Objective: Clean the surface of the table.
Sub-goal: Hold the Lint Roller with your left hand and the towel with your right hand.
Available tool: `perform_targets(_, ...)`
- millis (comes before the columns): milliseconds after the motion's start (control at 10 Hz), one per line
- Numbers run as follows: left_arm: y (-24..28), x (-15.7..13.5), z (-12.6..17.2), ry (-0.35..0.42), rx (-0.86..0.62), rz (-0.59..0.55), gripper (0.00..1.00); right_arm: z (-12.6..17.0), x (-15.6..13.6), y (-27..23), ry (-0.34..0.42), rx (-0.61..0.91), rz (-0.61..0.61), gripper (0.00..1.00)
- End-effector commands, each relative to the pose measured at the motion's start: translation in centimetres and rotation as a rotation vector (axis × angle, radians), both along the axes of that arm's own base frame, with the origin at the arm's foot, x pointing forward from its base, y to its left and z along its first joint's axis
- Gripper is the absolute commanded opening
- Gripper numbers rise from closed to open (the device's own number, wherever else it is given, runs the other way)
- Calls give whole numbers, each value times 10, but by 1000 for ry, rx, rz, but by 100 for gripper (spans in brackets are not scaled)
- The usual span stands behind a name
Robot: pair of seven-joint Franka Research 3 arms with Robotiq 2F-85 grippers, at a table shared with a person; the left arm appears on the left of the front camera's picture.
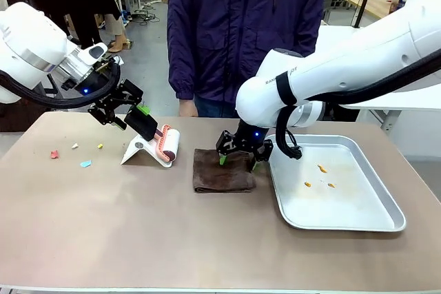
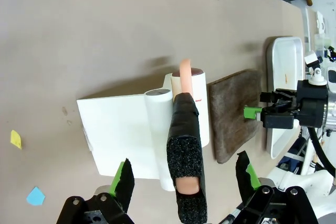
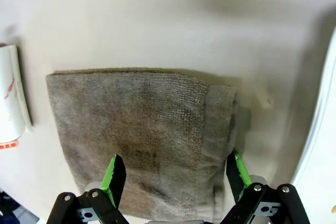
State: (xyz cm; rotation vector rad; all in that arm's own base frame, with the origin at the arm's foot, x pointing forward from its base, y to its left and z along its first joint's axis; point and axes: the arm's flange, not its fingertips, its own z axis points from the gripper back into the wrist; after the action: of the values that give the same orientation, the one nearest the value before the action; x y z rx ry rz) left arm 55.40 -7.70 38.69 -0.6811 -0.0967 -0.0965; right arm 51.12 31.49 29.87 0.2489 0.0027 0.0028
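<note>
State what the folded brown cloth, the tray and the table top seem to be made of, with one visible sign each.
The brown cloth: likely terry or microfibre, its looped nap showing up close. The tray: apparently brushed metal, silver-grey with a dull sheen. The table: probably laminate, smooth, matte, beige-brown.

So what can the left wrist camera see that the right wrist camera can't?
Left wrist view has extras: a yellow paper scrap, a blue paper scrap, the white stand and a black-wrapped handle. Right wrist view has its own: the folded edge of the cloth, up close. Both show the brown cloth, the lint roller and the beige table.
</note>
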Motion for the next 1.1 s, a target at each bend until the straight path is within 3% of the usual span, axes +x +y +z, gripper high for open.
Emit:
perform_targets(0,-1,0,0,-28,-33,-6,100,-2,2,2,-26,-49,-45,100)
perform_targets(200,-1,0,-1,-26,-37,-10,100,-3,3,2,-26,-52,-53,100)
perform_targets(300,-1,0,0,-29,-39,-13,57,-2,1,3,-19,-37,-53,100)
perform_targets(400,-2,-1,1,-38,-43,-15,41,-3,1,2,-16,-43,-56,40)
perform_targets(500,-1,-1,1,-51,-42,-8,0,-3,1,3,-12,-40,-54,40)
perform_targets(600,-1,0,1,-61,-46,-1,0,-4,0,3,-9,-39,-47,0)
perform_targets(700,-1,-1,2,-71,-48,8,0,-4,-1,4,-7,-35,-41,35)
perform_targets(800,-1,-1,2,-73,-49,11,14,-4,0,4,-7,-35,-40,0)
perform_targets(1000,-1,-2,2,-73,-47,9,0,-4,0,5,-3,-34,-38,0)
